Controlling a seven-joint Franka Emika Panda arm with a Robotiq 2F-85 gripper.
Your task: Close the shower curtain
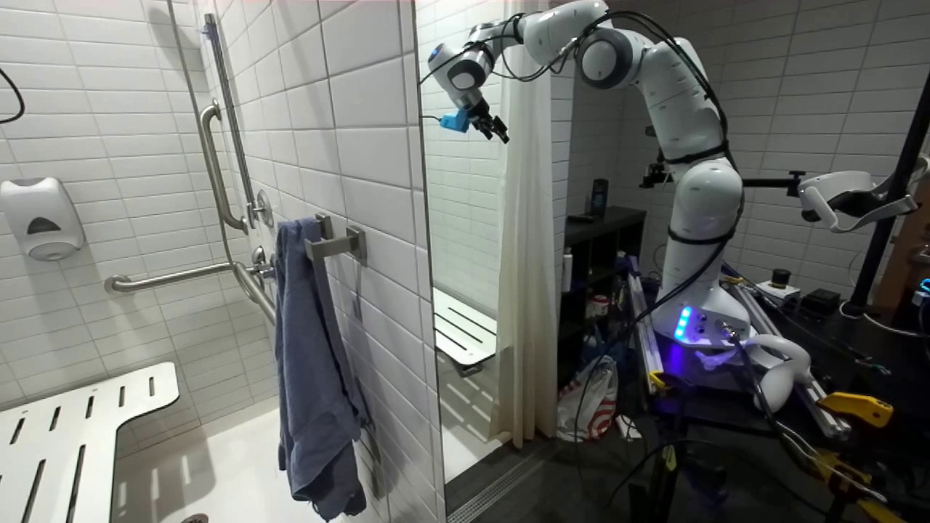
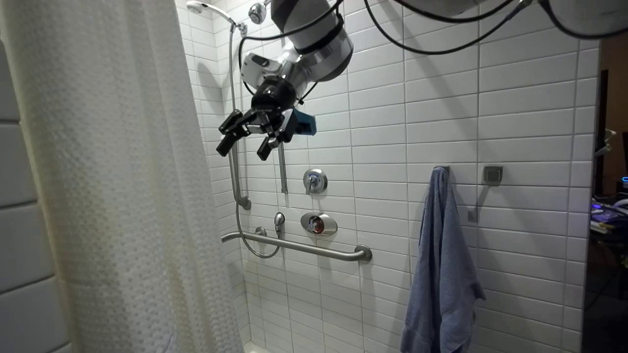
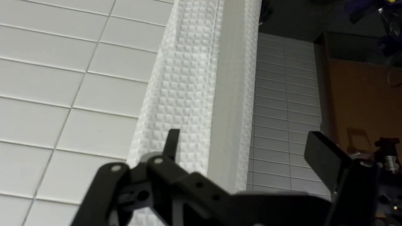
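Gaping, jaws hang nr shower curtain (image 2: pixel 117 176); contact w/ it unclear.

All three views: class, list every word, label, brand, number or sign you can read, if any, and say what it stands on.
No word, label, brand or number can be read in any view.
Shower curtain: textured fabric, no lettering visible.
Plastic bag: red curved stripes, no legible word.
Shower valve: any markings are too small to read.
Wall dispenser: no legible lettering.
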